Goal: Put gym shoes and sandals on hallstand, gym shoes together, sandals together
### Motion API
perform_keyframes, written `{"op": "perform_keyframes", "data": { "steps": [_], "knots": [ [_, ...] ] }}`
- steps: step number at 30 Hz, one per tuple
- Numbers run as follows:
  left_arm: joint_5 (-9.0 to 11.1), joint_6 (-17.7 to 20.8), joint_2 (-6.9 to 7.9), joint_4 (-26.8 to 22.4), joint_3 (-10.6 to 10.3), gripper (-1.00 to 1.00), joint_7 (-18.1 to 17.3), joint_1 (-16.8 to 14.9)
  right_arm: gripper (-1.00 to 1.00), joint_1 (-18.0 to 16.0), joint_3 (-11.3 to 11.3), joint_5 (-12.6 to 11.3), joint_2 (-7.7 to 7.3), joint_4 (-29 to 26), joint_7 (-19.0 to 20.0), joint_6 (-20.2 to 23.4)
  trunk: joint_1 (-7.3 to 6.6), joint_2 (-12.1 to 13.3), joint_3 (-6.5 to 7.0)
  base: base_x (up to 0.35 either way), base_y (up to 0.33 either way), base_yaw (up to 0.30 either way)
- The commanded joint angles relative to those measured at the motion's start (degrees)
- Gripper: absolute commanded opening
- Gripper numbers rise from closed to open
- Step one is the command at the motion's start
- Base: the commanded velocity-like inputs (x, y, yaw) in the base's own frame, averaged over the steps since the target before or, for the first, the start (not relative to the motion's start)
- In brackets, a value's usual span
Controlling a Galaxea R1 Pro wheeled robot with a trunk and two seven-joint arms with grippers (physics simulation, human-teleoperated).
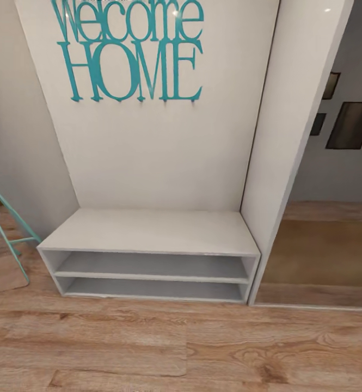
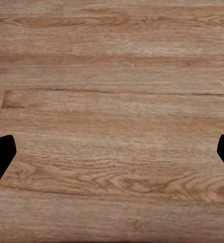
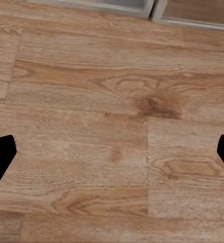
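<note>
Item 1. Pale grey-white hallstand (image 1: 148, 231) with a flat bench top and two open shoe shelves beneath; stands against a tall white back panel bearing teal "Welcome HOME" lettering (image 1: 129, 51). Bench top and both shelves carry nothing. It lies straight ahead of the robot, its long axis running left to right across the head view.

Item 2. Light brown wood-grain plank floor (image 1: 181, 348), bare in front of the rack. No gym shoe or sandal can be seen on it in any view, so which way the footwear lies from the jaws, and which arm is nearer to it, cannot be told.

Item 3. Left gripper (image 2: 112, 157): two dark fingertips at opposite edges of the wrist picture, spread wide, nothing between them, planks below.

Item 4. Right gripper (image 3: 112, 159): likewise spread wide and empty above the planks.

Item 5. Teal metal-framed stand (image 1: 6, 228), to the left of the rack; its kind cannot be made out.

Cross-view note. The right wrist view takes in the rack's lower front edge (image 3: 91, 6) at its far margin; the left wrist view has planks alone, which suggests the right arm hangs closer to the rack. Judgement: footwear must be located before any pick.
</note>
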Motion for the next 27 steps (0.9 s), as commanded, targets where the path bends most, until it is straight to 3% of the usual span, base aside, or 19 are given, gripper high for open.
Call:
{"op": "perform_keyframes", "data": {
  "steps": [1, 7, 13, 20, 27],
  "knots": [
    [0.1, -0.29, -0.01, 0.05, 0.02, 1.0, 0.03, -0.04, 1.0, -0.01, -0.01, 0.01, -0.02, 0.0, 0.01, -0.17, 0.0, -0.03, -0.05, 0.0, 0.0, 0.277],
    [0.62, -0.68, -0.04, 0.04, 0.97, 1.0, 0.03, 0.0, 1.0, -0.01, -0.23, -0.04, -0.02, -0.06, -0.01, -0.17, 0.0, -0.03, -0.05, 0.0, 0.0, 0.278],
    [2.68, -0.84, -0.08, 0.05, 2.97, 1.0, -0.04, 0.01, 1.0, -0.01, -0.28, -0.06, -0.02, -0.29, -0.48, -0.17, 0.0, -0.03, -0.11, 0.0, 0.0, 0.278],
    [2.83, -0.86, -0.09, 0.14, 3.09, 1.0, -0.82, 0.01, 1.0, -0.01, -0.23, -0.12, -0.02, -0.21, -4.33, -0.15, 0.0, -0.03, -0.25, 0.0, 0.0, 0.278],
    [2.66, -0.86, -0.03, 0.17, 3.01, 1.0, -0.92, 0.01, 1.0, -0.01, -0.13, -0.07, -0.02, -0.08, -4.8, -0.14, 0.0, -0.03, -0.45, 0.0, 0.0, 0.278]
  ]
}}
